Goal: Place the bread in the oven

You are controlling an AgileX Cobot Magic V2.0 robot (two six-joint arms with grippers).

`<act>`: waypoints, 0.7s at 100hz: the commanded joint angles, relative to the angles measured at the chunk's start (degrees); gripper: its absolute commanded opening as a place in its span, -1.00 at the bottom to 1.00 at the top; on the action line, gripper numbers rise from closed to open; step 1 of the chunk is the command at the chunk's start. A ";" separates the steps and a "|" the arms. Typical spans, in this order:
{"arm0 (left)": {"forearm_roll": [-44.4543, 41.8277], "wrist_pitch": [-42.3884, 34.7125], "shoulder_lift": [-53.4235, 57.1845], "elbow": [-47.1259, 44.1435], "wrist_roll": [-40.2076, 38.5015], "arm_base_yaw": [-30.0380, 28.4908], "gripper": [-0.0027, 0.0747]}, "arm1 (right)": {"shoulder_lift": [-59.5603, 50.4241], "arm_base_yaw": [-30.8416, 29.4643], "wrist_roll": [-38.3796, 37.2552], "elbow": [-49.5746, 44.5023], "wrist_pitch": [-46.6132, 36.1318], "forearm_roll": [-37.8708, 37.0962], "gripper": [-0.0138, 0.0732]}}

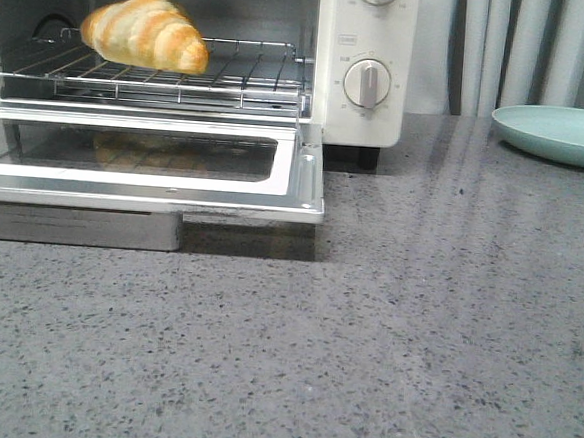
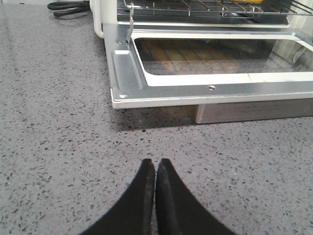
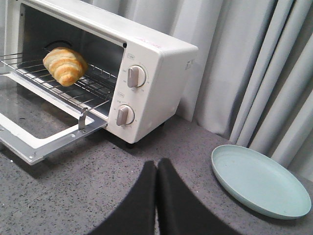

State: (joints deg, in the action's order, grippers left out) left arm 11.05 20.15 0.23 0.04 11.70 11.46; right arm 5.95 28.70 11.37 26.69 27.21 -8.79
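The bread [image 1: 145, 32], a golden-brown croissant roll with pale stripes, lies on the wire rack [image 1: 232, 74] inside the cream-white oven [image 1: 364, 114]. It also shows in the right wrist view [image 3: 64, 66]. The oven door [image 1: 305, 175] is dropped open and lies flat. My left gripper [image 2: 155, 164] is shut and empty over the counter, in front of the door's corner [image 2: 120, 95]. My right gripper [image 3: 157, 164] is shut and empty over the counter, to the right of the oven [image 3: 156, 73]. Neither gripper shows in the front view.
A pale green plate [image 1: 564, 133] sits empty at the back right of the grey speckled counter [image 1: 414, 338]; it also shows in the right wrist view [image 3: 259, 183]. Grey curtains [image 1: 545, 46] hang behind. A black cable [image 2: 68, 7] lies left of the oven.
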 commanded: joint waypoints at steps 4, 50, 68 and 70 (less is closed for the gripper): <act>1.05 -2.61 1.68 -1.44 -0.59 -0.09 -0.99 | 0.82 -0.45 -0.04 1.27 -4.97 -0.88 -0.82; 1.05 -2.61 1.68 -1.44 -0.59 -0.09 -0.99 | 0.71 -9.02 -9.21 -9.15 -10.94 0.47 -0.82; 1.05 -2.61 1.68 -1.44 -0.59 -0.09 -0.99 | 0.71 -17.92 -13.97 -22.61 -25.82 0.58 -0.82; 1.05 -2.61 1.68 -1.44 -0.59 -0.09 -0.99 | 0.47 -18.25 -14.10 -23.83 -26.18 0.58 -0.82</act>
State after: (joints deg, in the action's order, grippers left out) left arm 11.05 20.15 0.23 0.04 11.70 11.46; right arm 5.86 12.87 -1.32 5.77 10.85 -8.12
